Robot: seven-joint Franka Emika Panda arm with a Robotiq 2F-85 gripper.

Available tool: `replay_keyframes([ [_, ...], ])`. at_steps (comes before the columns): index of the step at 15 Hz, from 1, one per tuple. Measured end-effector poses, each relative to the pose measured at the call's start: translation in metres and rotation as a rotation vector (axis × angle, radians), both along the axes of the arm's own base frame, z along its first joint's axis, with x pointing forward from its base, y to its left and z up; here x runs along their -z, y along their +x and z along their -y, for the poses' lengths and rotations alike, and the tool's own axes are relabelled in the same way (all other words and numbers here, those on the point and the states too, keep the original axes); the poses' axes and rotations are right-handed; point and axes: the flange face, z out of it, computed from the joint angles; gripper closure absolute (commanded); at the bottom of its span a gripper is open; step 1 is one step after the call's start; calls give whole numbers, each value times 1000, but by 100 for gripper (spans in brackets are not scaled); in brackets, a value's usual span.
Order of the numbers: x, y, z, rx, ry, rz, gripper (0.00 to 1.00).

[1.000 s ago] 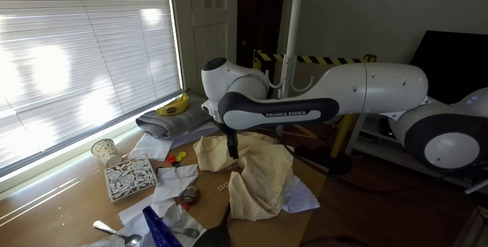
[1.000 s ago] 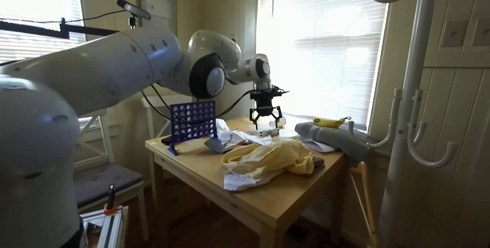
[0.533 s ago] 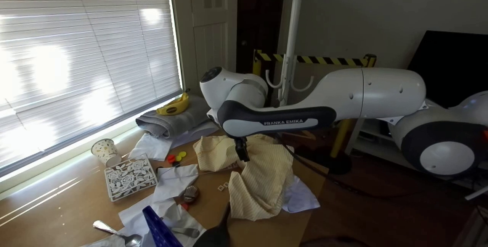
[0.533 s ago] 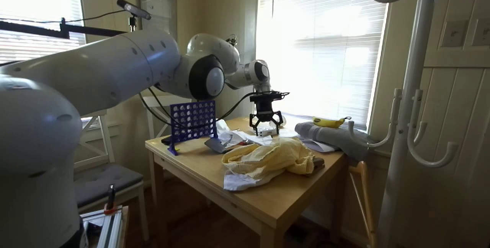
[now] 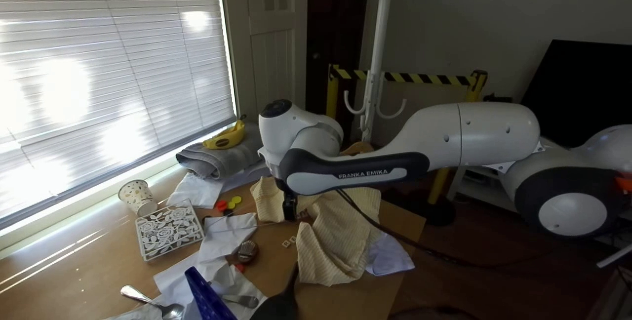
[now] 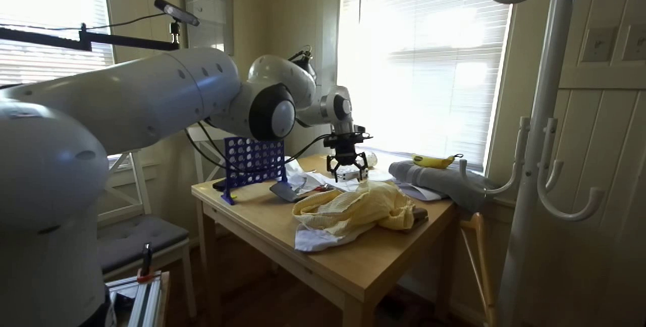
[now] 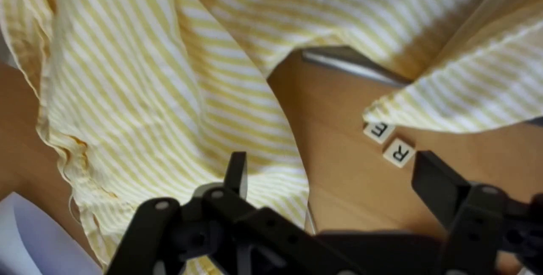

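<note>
My gripper (image 7: 331, 158) is open, with its two black fingers wide apart and nothing between them. It also shows in both exterior views, low above the table (image 5: 290, 211) and pointing down (image 6: 349, 177). A yellow-and-white striped cloth (image 7: 148, 109) lies crumpled beneath it; the left finger shows over the cloth. Between two folds, bare tabletop shows with a letter tile R (image 7: 398, 152) near the right fingertip. A tile E (image 7: 379, 130) is partly covered by a cloth corner. A metal edge (image 7: 352, 63) sticks out from under the cloth. Whether the fingers touch the cloth I cannot tell.
A grey towel (image 5: 217, 159) with a yellow banana-shaped item (image 5: 227, 137) lies by the window. A paper cup (image 5: 137, 197), white openwork trivet (image 5: 170, 231), round brown object (image 5: 247, 251) and spoon (image 5: 170, 311) lie around. A blue game grid (image 6: 255, 160) stands upright. A coat rack (image 6: 540, 95) stands beside the table.
The arm has lowered, bringing the gripper closer to the table. In an exterior view the gripper first moved right, then left and down. It stays open; the cloth looks unmoved.
</note>
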Motion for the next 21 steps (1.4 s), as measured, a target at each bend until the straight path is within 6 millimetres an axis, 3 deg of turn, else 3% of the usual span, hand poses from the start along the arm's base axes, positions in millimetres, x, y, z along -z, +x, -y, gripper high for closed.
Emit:
replay_keyframes([
  [6,38,9,-26,29,199,185,0],
  [13,39,9,-26,-1,195,189,0],
  [21,55,5,-27,-229,175,128,0],
])
